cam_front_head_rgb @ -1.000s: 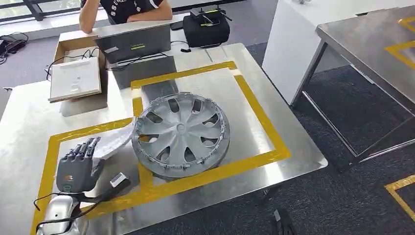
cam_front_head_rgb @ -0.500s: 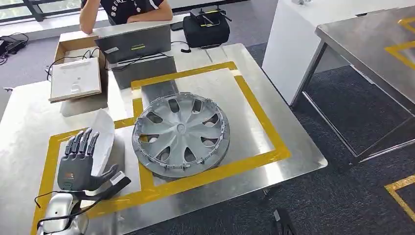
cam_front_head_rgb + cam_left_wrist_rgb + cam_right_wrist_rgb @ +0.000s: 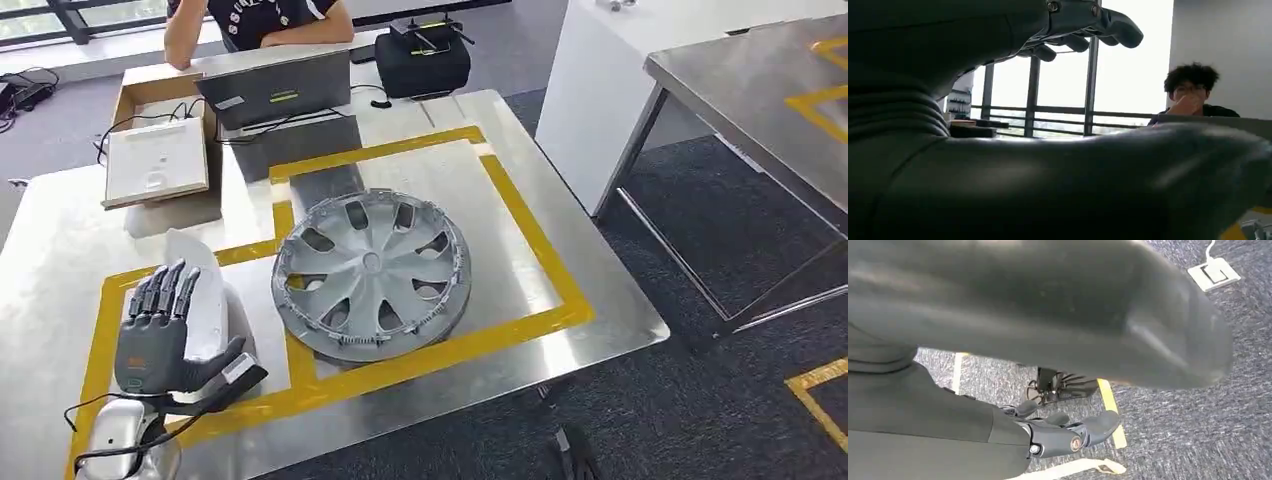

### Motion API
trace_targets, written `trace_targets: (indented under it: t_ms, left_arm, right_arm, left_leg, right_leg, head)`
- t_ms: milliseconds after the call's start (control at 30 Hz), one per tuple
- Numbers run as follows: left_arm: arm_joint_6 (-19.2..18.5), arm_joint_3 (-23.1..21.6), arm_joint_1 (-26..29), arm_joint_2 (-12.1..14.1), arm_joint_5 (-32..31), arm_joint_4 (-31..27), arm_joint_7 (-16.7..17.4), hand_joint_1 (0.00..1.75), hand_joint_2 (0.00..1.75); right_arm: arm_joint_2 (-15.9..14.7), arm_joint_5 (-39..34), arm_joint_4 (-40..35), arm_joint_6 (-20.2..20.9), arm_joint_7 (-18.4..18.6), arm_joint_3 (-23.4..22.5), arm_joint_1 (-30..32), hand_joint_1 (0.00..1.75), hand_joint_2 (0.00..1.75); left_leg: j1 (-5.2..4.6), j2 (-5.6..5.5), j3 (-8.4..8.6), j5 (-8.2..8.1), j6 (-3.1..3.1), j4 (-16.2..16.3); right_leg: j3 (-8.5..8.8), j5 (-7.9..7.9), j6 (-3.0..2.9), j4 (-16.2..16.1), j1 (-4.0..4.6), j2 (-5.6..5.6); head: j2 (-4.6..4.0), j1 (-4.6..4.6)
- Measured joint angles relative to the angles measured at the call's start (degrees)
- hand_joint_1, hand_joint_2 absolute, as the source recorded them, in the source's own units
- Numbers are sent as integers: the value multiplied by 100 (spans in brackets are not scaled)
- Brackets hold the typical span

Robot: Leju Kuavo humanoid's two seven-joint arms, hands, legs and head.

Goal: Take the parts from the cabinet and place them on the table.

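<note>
— Parts first, from the left: what lies on the steel table (image 3: 60, 230)?

— The left hand (image 3: 160, 330) hovers over the left yellow-taped square, fingers (image 3: 165, 290) straight and spread apart, thumb out to the side, holding nothing. Just beyond it lies a pale grey curved part (image 3: 205, 290), resting on the table inside that square; the fingers overlap its near edge from the head view, and I cannot tell whether they touch it.

— And to its right?

— The silver wheel cover (image 3: 370, 272), lying flat, face down, mostly in the larger taped square, its left rim over the yellow tape (image 3: 282, 222) between the two squares. It sits just beside the curved part.

— The right hand?

— The right hand (image 3: 1068, 432) hangs low above grey carpet with yellow floor tape; its fingers are loosely curled, apart from the thumb, with nothing in them.

— Farther back?

— A cardboard box with a white tray (image 3: 155, 160), then a laptop (image 3: 275, 90), then a black bag (image 3: 420, 55). A person (image 3: 265, 20) sits behind the laptop.
</note>
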Motion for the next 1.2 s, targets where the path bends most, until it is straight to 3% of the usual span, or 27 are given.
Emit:
trace_targets:
  t_ms: [100, 133, 167, 267, 300, 333, 367, 433, 467, 500, 567, 600, 633, 667, 700, 767, 800, 833, 867, 933, 967, 1000, 1033, 1100, 1133, 1167, 1200]
  left_arm:
    - [2, -15, 13, -2, -9, -76, 2, 0, 0]
    - [7, -22, 16, -7, -9, -109, 2, 0, 0]
    - [15, -35, 14, -33, -9, -127, 0, 0, 0]
    - [13, -35, 53, -35, 28, -135, -26, 0, 0]
    - [13, -37, 83, -37, 26, -137, -33, 0, 0]
    - [15, -39, 112, -37, 13, -146, -24, 0, 0]
    - [17, -39, 137, -48, -13, -168, 11, 0, 0]
    - [17, -39, 154, -79, -33, -232, 42, 0, 0]
    - [17, -39, 154, -83, -53, -265, 63, 0, 0]
    - [17, -39, 156, -87, -103, -310, 101, 0, 0]
    - [17, -39, 161, -103, -179, -367, 146, 0, 0]
    - [17, -39, 163, -111, -203, -385, 173, 0, 0]
    - [17, -39, 176, -111, -221, -404, 197, 0, 0]
    - [17, -39, 195, -111, -251, -428, 214, 0, 0]
    - [17, -42, 206, -114, -278, -459, 225, 0, 0]
    - [15, -46, 224, -120, -315, -483, 260, 0, 0]
    - [15, -46, 258, -120, -319, -487, 271, 0, 0]
    - [15, -46, 305, -118, -330, -500, 284, 0, 0]
    - [15, -46, 350, -118, -341, -509, 304, 0, 0]
    - [15, -46, 418, -116, -369, -555, 330, 0, 0]
    - [15, -44, 445, -109, -369, -603, 363, 0, 0]
    - [15, -35, 479, -96, -367, -666, 395, 0, 0]
    - [20, -28, 536, -90, -363, -713, 413, 0, 0]
    - [20, -13, 627, -72, -350, -780, 422, 0, 0]
    - [24, -2, 682, -57, -348, -811, 420, 0, 0]
    - [35, 2, 711, -57, -343, -828, 415, 0, 0]
    - [35, 2, 720, -59, -334, -837, 411, 0, 0]
  right_arm:
    - [15, 0, 0, 0, 0, -7, -3, 0, 0]
    - [15, 0, 0, -2, 0, -9, -3, 0, 0]
    - [13, 0, 0, -2, -2, -11, 0, 0, 0]
    - [15, 0, 0, 0, -4, -11, -6, 0, 0]
    - [13, -2, 0, 0, -2, -13, -3, 0, 0]
    - [13, -9, 0, -2, 0, -15, 1, 0, 0]
    - [7, -17, 0, -2, 2, -17, 0, 0, 0]
    - [-7, -42, 0, -2, 7, -20, -5, 0, 0]
    - [-7, -46, 0, -2, 11, -20, -8, 0, 0]
    - [4, -61, 0, 0, 17, -20, -21, 0, 0]
    - [2, -68, 0, -2, 26, -35, -24, 0, 0]
    - [2, -76, 0, -2, 19, -41, -26, 0, 0]
    - [2, -77, 0, -2, 22, -48, -30, 0, 0]
    - [2, -74, 0, -2, 26, -50, -34, 0, 0]
    - [2, -72, 0, 0, 31, -52, -35, 0, 0]
    - [2, -59, 0, 0, 48, -55, -34, 0, 0]
    - [2, -57, 0, -2, 66, -55, -31, 0, 0]
    - [2, -42, 0, -4, 96, -57, -27, 0, 0]
    - [2, -24, 0, -17, 137, -57, -23, 0, 0]
    - [2, 22, 0, -33, 160, -55, -16, 0, 0]
    - [4, 64, 0, -35, 164, -55, -16, 0, 0]
    - [7, 105, 0, -37, 164, -55, -12, 0, 0]
    - [4, 122, 0, -35, 164, -55, -3, 0, 0]
    - [0, 166, 0, -37, 164, -52, 8, 0, 0]
    - [-2, 173, 0, -37, 155, -50, 22, 0, 0]
    - [-35, 184, 0, -35, 133, -50, 33, 0, 0]
    - [-35, 184, 0, -20, 114, -50, 46, 0, 0]
  left_leg:
    - [-14, 0, -44, 35, 67, -20]
    - [66, 4, 34, 102, 98, -113]
    - [84, 35, 64, 144, 115, -158]
    - [107, 55, 19, 178, 124, -142]
    - [110, 62, 2, 175, 120, -123]
    - [120, 66, -14, 169, 111, -100]
    - [136, 67, -31, 155, 89, -70]
    - [197, 59, -54, 102, 9, 21]
    - [192, 58, -79, 70, -38, 64]
    - [163, 41, -181, 57, -80, 104]
    - [132, 30, -163, 56, -119, 123]
    - [148, 29, -168, 75, -158, 113]
    - [164, 28, -182, 74, -202, 120]
    - [171, 33, -203, -18, -220, 192]
    - [170, 47, -297, -234, -225, 414]
    - [169, 44, -644, -754, -234, 1290]
    - [166, 44, -798, -910, -231, 1687]
    - [163, 44, -840, -913, -216, 1841]
    - [155, 44, -756, -790, -187, 1732]
    - [124, 44, -229, -338, -87, 819]
    - [94, 44, 86, -200, -22, 299]
    - [54, 64, 187, -292, -32, 78]
    - [32, 71, 163, -136, -67, 103]
    - [1, 65, 95, -131, -7, 63]
    - [13, 64, 66, -59, 47, 18]
    - [63, 80, 31, 34, 86, -16]
    - [61, 74, -28, 97, 118, -24]
  right_leg:
    - [13, 40, 68, -42, -10, 1]
    - [5, 30, 87, -44, 29, 3]
    - [-27, -51, 110, 51, 22, -4]
    - [-548, -736, 193, 1273, -33, -24]
    - [-698, -827, 218, 1611, -49, -26]
    - [-724, -772, 235, 1676, -63, -30]
    - [-619, -589, 255, 1465, -76, -35]
    - [-74, -95, 308, 457, -123, -50]
    - [80, -169, 338, 145, -129, -55]
    - [113, -153, 258, 167, -75, -16]
    - [60, -219, 125, 177, -103, 0]
    - [34, -216, 95, 181, -90, 1]
    - [19, -180, 24, 149, -96, -4]
    - [14, -153, -21, 132, -103, -14]
    - [-5, -132, -55, 123, -98, -16]
    - [-73, -86, -110, 126, -70, -29]
    - [-113, -57, -122, 128, -49, -31]
    - [-148, -28, -127, 129, -34, -31]
    - [-181, -1, -129, 129, -19, -31]
    - [-242, 69, -117, 130, 13, -30]
    - [-261, 103, -104, 131, 17, -30]
    - [-272, 142, -64, 126, 29, -30]
    - [-262, 182, -27, 103, 3, -30]
    - [-267, 263, 53, 66, -30, -39]
    - [-275, 321, 113, 32, -5, -35]
    - [-304, 263, 129, 70, -41, -31]
    - [-375, -9, 167, 206, -32, -36]
  head:
    - [0, -2]
    - [0, 2]
    - [0, 13]
    - [0, 41]
    - [0, 42]
    - [0, 44]
    - [0, 42]
    - [0, 44]
    - [0, 44]
    - [0, 85]
    - [0, 52]
    - [0, 61]
    - [0, 57]
    - [0, 55]
    - [0, 43]
    - [0, 46]
    - [0, 44]
    - [0, 44]
    - [0, 44]
    - [0, 46]
    - [0, 46]
    - [0, 54]
    - [0, 50]
    - [0, 48]
    - [0, 42]
    - [0, 33]
    - [0, 46]
